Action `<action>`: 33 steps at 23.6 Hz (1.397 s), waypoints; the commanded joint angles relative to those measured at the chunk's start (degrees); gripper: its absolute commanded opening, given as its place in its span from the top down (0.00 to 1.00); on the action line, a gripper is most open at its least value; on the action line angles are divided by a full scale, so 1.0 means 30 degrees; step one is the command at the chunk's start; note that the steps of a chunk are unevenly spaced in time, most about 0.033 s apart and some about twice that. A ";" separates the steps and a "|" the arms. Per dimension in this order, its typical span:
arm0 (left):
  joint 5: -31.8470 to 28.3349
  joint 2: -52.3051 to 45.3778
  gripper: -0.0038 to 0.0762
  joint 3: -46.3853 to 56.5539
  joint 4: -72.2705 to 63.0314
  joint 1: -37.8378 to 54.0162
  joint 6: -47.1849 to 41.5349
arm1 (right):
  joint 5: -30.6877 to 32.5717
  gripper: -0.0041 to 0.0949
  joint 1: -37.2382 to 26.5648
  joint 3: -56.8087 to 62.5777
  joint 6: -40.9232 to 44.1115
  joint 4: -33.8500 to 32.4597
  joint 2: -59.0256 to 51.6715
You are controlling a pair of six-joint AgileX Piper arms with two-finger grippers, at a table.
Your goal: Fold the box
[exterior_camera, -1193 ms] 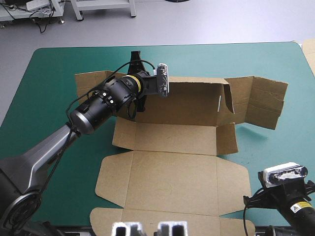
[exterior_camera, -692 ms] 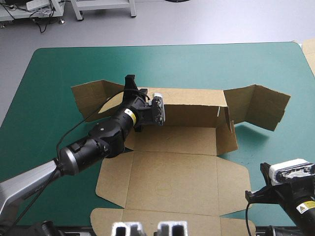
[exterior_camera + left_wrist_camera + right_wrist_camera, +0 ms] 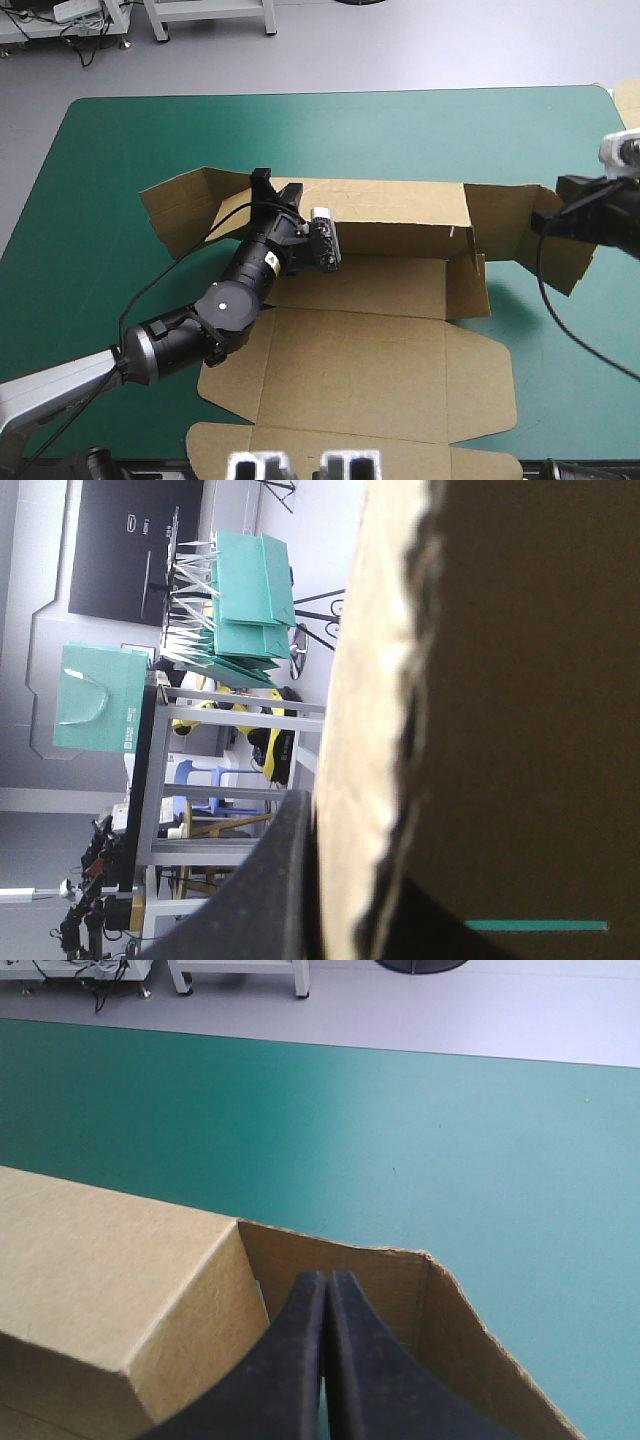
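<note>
Half done, by the look of it, with folding the box (image 3: 360, 285). Sitting in the middle of the counter (image 3: 120, 150), with the back wall (image 3: 400, 215) standing up and the big lid (image 3: 370, 370) lying flat toward the near edge.

Pinching the back wall near its left end with the left jaws, almost closed, with the brown board squeezed between the black fingers (image 3: 270, 880). Poking the right jaws, closed tight into one point and holding nothing, in at the inside of the right side flap (image 3: 505, 225), close to its outer end, away from the back wall. Hard to tell if touching it yet. Probably getting ready to swing that flap in.

Doing this well:
- Holding the back wall straight up with the left jaws, and not pulling hard, so as not to rip or bend the board.
- Lifting the closed right jaws quickly, high over the counter and near the flap's outer end.
- Watching the left side flap (image 3: 180, 205) too, leaning out toward the left edge and not yet tucked.
- Going gently, or risking the whole box sliding across the counter.
</note>
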 commanded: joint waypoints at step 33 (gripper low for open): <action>0.1941 -0.0772 0.96 -0.0507 0.1558 -0.0101 -0.0685 | 0.4776 0.97 -0.0027 -0.5199 -0.2234 0.2230 1.1375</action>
